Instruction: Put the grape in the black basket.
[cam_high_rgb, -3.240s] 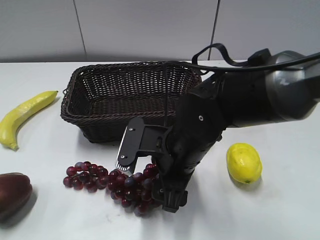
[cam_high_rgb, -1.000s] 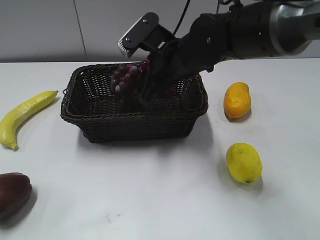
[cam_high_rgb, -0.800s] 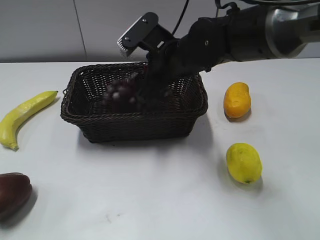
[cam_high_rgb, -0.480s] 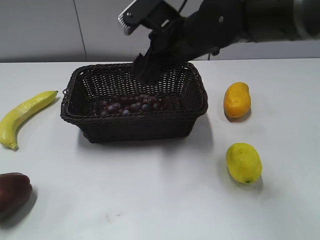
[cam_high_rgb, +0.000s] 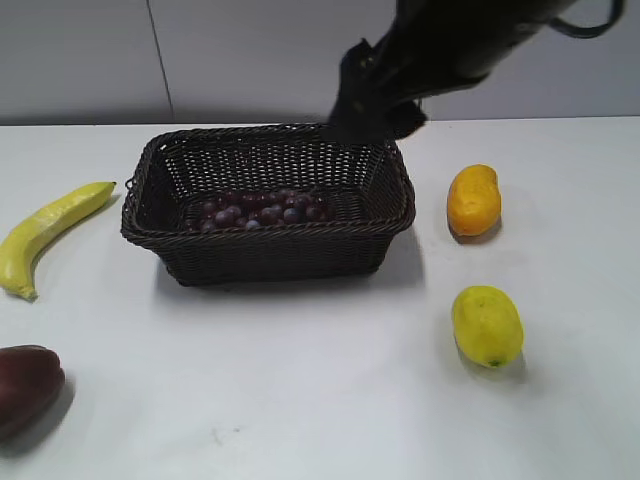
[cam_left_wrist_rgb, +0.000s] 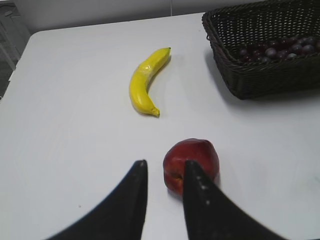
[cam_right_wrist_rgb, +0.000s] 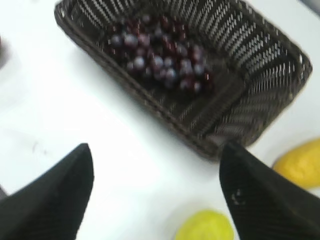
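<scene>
The grape (cam_high_rgb: 262, 210), a dark red-purple bunch, lies on the floor of the black basket (cam_high_rgb: 270, 258). It touches no gripper. It also shows in the right wrist view (cam_right_wrist_rgb: 160, 55) and the left wrist view (cam_left_wrist_rgb: 272, 50). My right gripper (cam_right_wrist_rgb: 155, 150) is open wide and empty. It hangs high above the basket's near rim (cam_right_wrist_rgb: 150, 107), and its arm (cam_high_rgb: 385, 95) is over the basket's back right corner. My left gripper (cam_left_wrist_rgb: 165, 164) is open by a narrow gap and empty, low over the table to the left of the basket (cam_left_wrist_rgb: 270, 82).
A dark red fruit (cam_left_wrist_rgb: 200, 155) sits just behind my left gripper's right finger, at the front left (cam_high_rgb: 25, 385). A banana (cam_high_rgb: 50, 230) (cam_left_wrist_rgb: 145, 82) lies left of the basket. An orange mango (cam_high_rgb: 473, 200) (cam_right_wrist_rgb: 300, 165) and a lemon (cam_high_rgb: 488, 325) (cam_right_wrist_rgb: 205, 227) lie to its right.
My right gripper lifted the grape from the table's front, carried it over the basket and let it go. The grape now lies in the basket, and the gripper has risen and drawn back to the right.
</scene>
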